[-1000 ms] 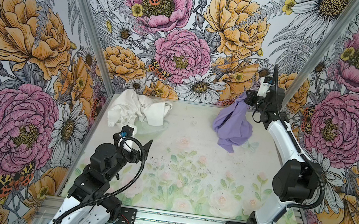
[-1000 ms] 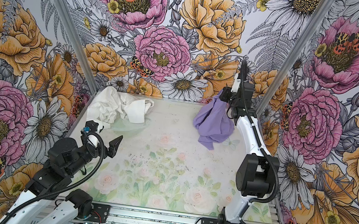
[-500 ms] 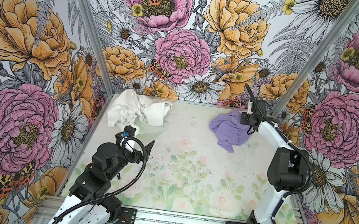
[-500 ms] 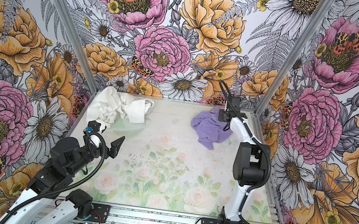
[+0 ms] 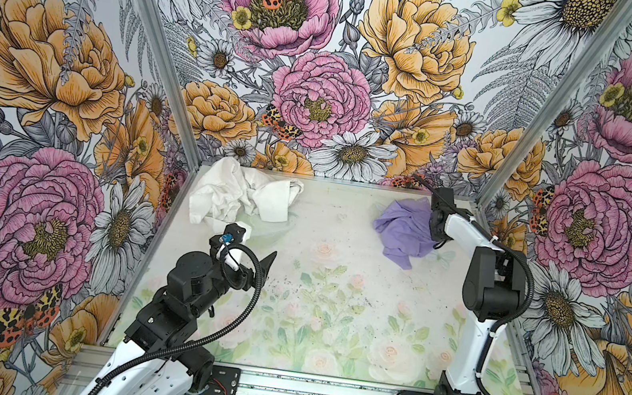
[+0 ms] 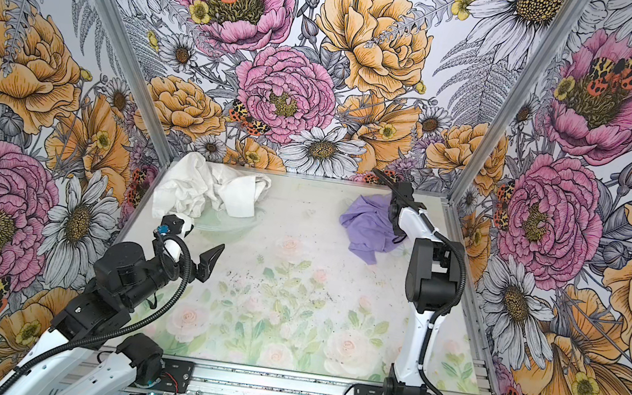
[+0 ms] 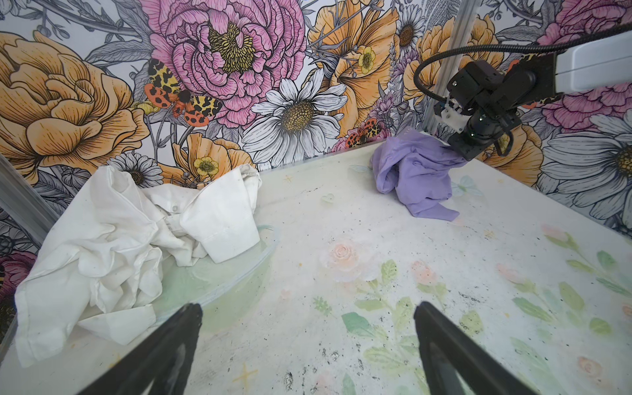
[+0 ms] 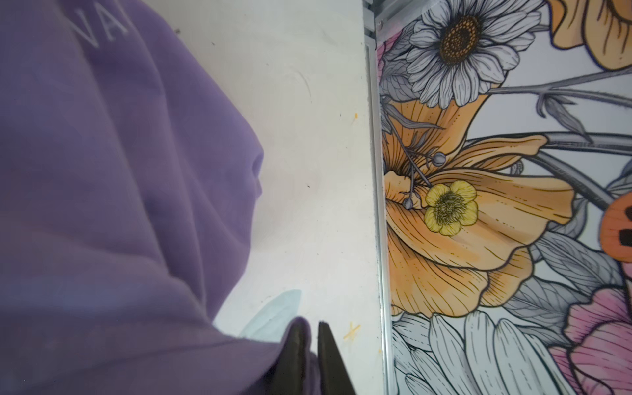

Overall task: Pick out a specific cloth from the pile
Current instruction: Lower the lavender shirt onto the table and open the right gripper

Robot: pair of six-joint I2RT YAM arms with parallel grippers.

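- Black on the near left: left pincer [image 7: 307,307] hanging above the tabletop [image 5: 334,293], jaws spread wide, nothing between them.
- Pale, flower-printed and speckled with dark flecks across the bare middle stretch.
- Further back on the left, heaped in the far corner against the wall: pile [image 5: 239,196], seen here as crumpled white fabric, one cuffed sleeve flopped toward the middle, partly draped over a pale green design printed on the tabletop.
- Well apart from that, at the far right: lavender cloth [image 5: 406,232] bunched on the tabletop, wrinkled, a loose tail trailing toward the near side; same spot in both top views [image 6: 369,225].
- Touching its right edge, low over the fabric: right pincer [image 8: 309,325], jaws almost together with only a thin slit between the fingers [image 8: 294,352].
- Lavender folded over one finger; impossible to tell whether any fabric is actually pinched.
- Farthest back: floral wall [image 5: 320,98].
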